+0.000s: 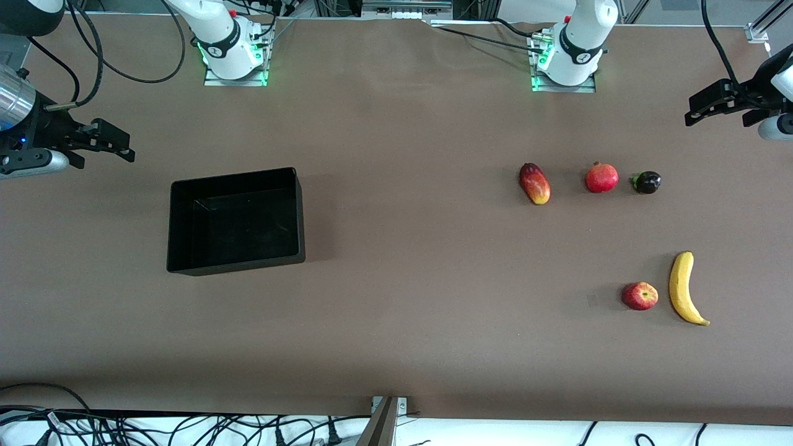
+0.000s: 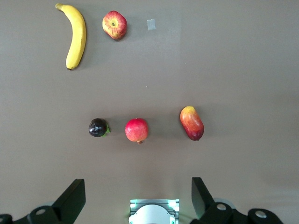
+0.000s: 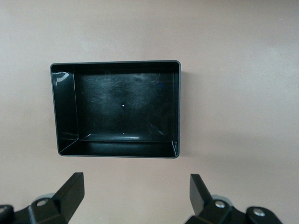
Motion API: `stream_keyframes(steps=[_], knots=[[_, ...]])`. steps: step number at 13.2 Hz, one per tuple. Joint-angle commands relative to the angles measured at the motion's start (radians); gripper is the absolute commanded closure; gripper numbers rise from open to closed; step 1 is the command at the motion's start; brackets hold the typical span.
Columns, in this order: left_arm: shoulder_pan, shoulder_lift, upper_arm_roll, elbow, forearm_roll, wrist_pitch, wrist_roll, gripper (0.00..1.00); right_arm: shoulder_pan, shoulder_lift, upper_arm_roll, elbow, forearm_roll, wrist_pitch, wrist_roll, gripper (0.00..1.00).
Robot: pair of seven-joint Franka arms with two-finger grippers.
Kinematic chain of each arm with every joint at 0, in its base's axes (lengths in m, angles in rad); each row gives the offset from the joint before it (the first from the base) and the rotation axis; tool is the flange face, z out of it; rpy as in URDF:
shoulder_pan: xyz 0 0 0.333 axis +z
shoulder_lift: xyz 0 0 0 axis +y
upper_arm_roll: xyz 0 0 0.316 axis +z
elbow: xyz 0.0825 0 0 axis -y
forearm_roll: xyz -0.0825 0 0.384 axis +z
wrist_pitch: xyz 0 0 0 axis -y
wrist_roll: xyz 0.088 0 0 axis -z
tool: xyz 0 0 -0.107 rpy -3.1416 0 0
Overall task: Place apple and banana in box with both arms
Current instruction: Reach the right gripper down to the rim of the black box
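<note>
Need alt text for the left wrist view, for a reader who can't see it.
Five fruits lie on a brown table: a banana beside an apple, and a separate row of dark round fruit, pomegranate and mango. The open left gripper hangs above them, holding nothing.

Apple (image 1: 640, 295) just beside banana (image 1: 684, 288)
</note>
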Motion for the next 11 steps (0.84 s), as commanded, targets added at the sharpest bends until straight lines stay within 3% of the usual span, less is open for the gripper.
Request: stream_keyframes(steps=[1,6,7,11], knots=[[0.005,-0.007,-0.002,0.001,0.001,0.0,-0.009,0.0,-0.014,0.01,0.025,0.023,-0.015,-0.002,0.005,0.0],[0.003,-0.007,-0.001,0.001,0.001,-0.002,-0.017,0.0,-0.014,0.025,0.024,0.017,-0.052,-0.003,0.002,0.0],[0.005,-0.007,-0.001,0.001,0.001,-0.002,-0.017,0.0,-0.005,0.031,0.027,0.003,-0.101,0.0,0.011,0.0],[0.005,-0.008,-0.001,0.0,0.001,-0.002,-0.017,0.0,0.003,0.112,0.021,-0.109,-0.138,0.15,0.016,0.0]])
